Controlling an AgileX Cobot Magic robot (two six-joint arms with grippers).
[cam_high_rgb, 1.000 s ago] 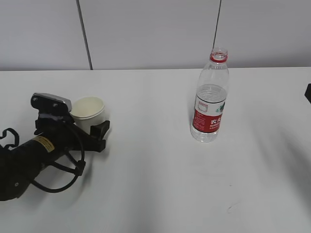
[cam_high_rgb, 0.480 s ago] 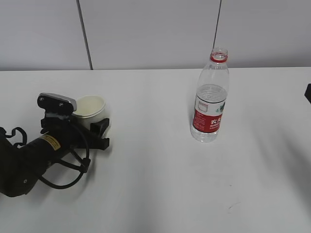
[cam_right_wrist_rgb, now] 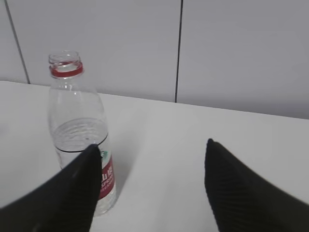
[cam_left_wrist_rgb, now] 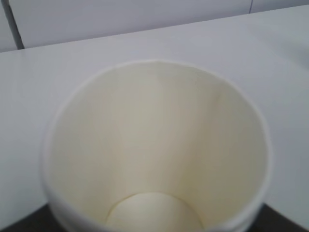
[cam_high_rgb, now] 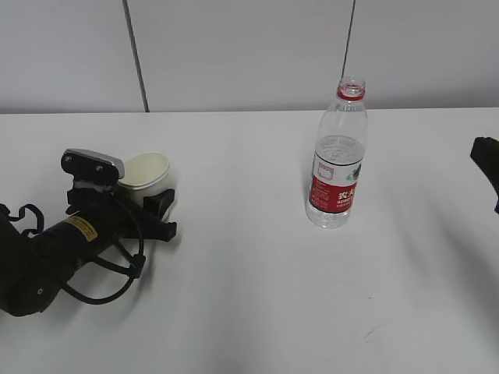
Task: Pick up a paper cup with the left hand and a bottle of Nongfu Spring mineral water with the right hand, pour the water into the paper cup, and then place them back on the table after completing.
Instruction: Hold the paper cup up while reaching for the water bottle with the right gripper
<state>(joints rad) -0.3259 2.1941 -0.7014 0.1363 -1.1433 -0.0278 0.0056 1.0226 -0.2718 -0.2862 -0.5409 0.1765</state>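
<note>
A white paper cup, empty inside, sits at the left of the table between the fingers of my left gripper, which is shut on its lower part. The cup leans a little. It fills the left wrist view; the fingers are hidden there. The uncapped Nongfu Spring bottle, with a red label and clear water inside, stands upright at centre right. My right gripper is open and empty, well right of the bottle. One of its fingers shows at the exterior view's right edge.
A grey panelled wall runs along the table's far edge. The left arm, with its yellow sticker and looping cables, lies low over the table's left front. Bare white tabletop lies between cup and bottle.
My left gripper closed on the cup and the cup now leans slightly. My right gripper has come into the exterior view from the right edge. The bottle has not moved.
</note>
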